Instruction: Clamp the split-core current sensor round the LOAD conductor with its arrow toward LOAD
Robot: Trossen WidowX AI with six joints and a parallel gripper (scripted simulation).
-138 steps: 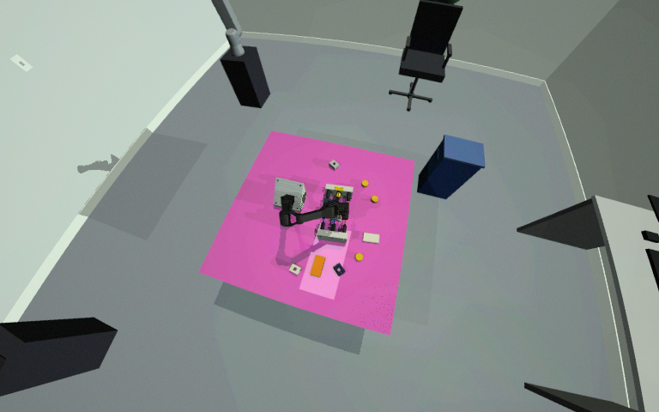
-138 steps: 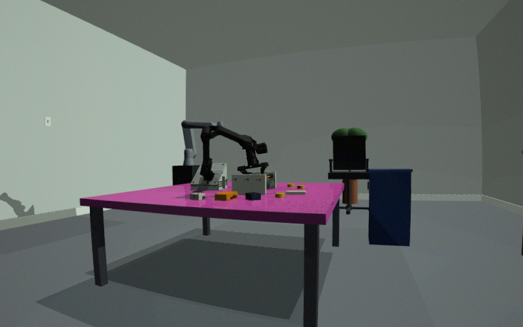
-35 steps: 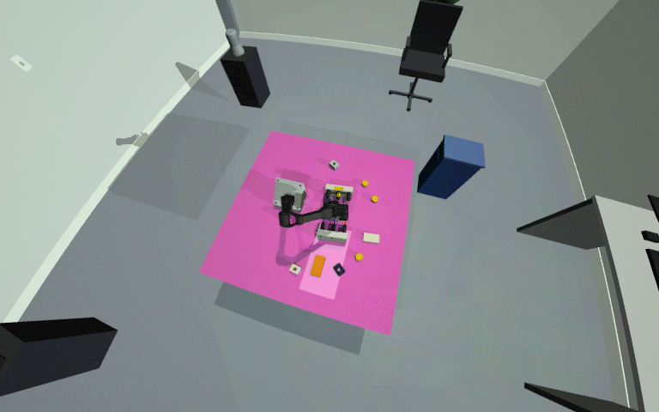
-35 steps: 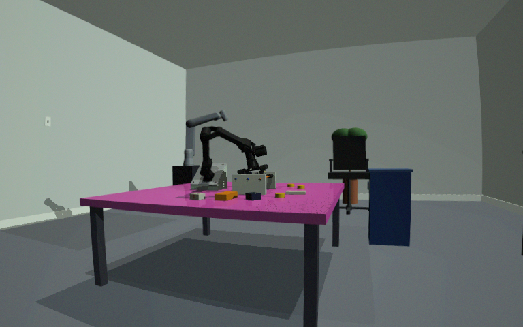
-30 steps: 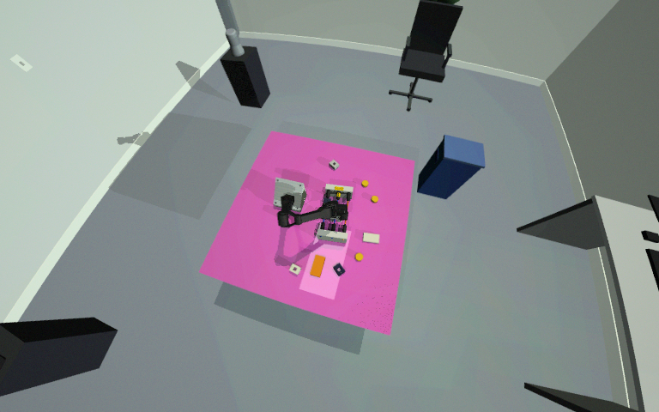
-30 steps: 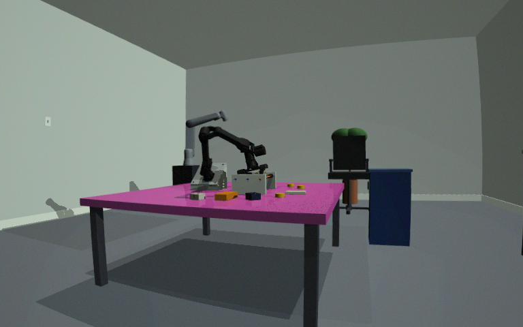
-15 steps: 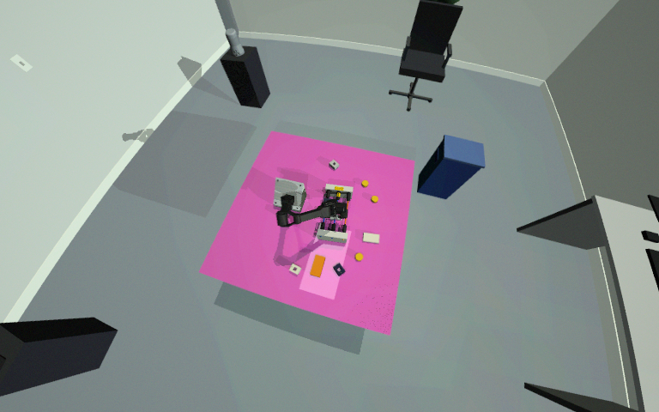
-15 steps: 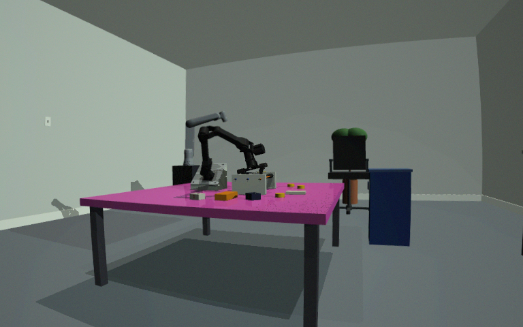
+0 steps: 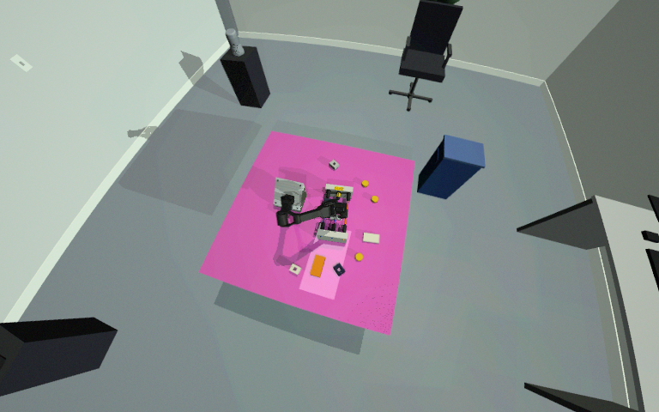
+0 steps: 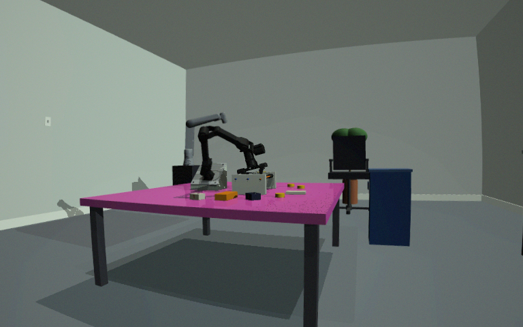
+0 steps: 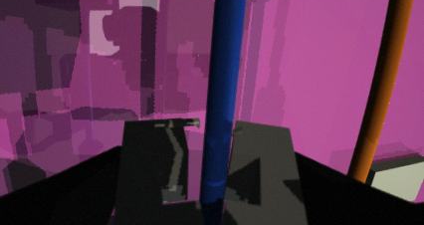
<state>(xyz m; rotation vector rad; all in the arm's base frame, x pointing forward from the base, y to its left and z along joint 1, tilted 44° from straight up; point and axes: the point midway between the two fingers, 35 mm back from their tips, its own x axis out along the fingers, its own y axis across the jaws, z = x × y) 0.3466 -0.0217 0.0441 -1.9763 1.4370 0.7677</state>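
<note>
Wrist view shows the sensor (image 11: 266, 160) gripped inside the gripper (image 9: 337, 210) (image 10: 252, 170) (image 11: 210, 167), flanking blue conductor (image 11: 225, 61).

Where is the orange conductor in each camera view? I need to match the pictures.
Top: the orange conductor is right of centre, partly hidden, running between the two pale end panels.
Exterior: a short stretch near the middle, above the near panel's right end.
Wrist: right side, slanting down from the top edge.
Shared landmark: the gripper, left of the conductor in all three views.
</note>
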